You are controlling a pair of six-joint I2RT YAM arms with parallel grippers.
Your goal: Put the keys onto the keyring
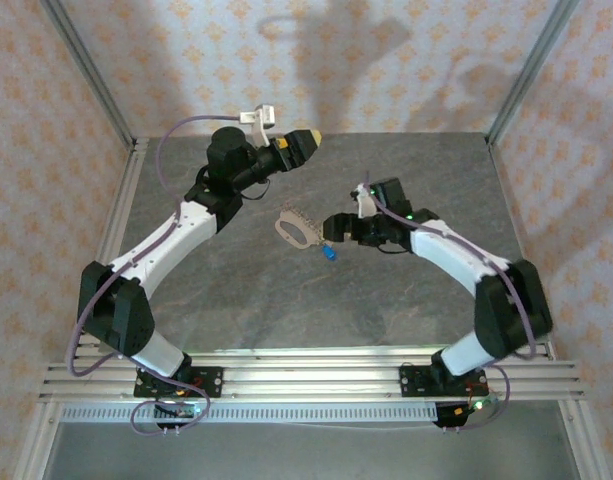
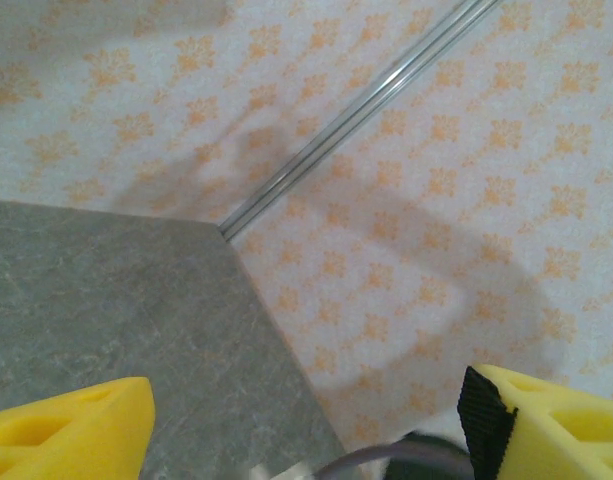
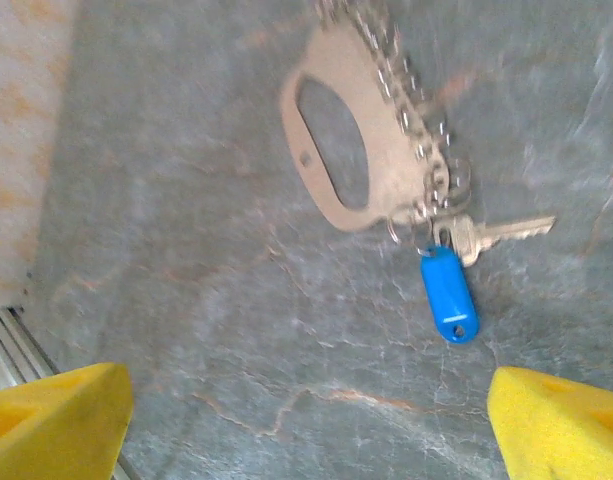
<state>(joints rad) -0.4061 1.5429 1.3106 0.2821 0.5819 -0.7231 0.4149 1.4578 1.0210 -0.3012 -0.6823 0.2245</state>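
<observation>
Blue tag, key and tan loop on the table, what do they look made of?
Blue tag: likely plastic, smooth, glossy glint. Key: metal, pale silvery, toothed blade. Loop: possibly matte tan metal or plastic, flat; blur leaves it open.

Left pincer (image 2: 306, 440) far back, agape; right pincer (image 3: 306, 425) central, equally agape.

One key (image 3: 498, 233), one keyring (image 3: 358, 214)
</observation>
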